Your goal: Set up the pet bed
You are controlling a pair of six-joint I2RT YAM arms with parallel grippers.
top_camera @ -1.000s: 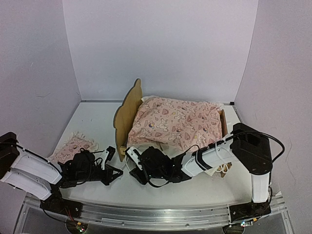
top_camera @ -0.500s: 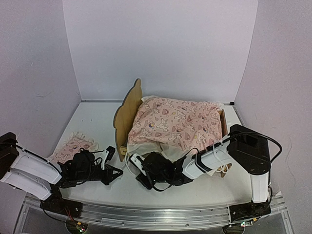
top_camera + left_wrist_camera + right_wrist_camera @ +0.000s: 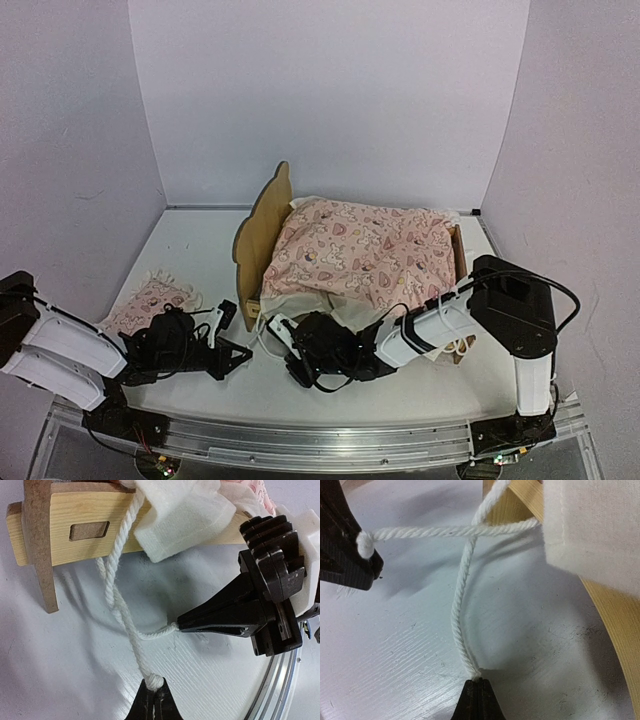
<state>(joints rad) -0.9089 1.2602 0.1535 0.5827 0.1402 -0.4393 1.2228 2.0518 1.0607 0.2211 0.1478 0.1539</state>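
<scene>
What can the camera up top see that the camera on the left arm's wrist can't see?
Only the top camera shows the whole pet bed with its wavy headboard, the pink blanket spread over it, and the little pillow off to one side. Only the left wrist camera clearly shows the white rope coming down from the bed. The left gripper pinches its knotted end and the right gripper pinches the other end. Both cameras show the bed's wood and the two grippers.
</scene>
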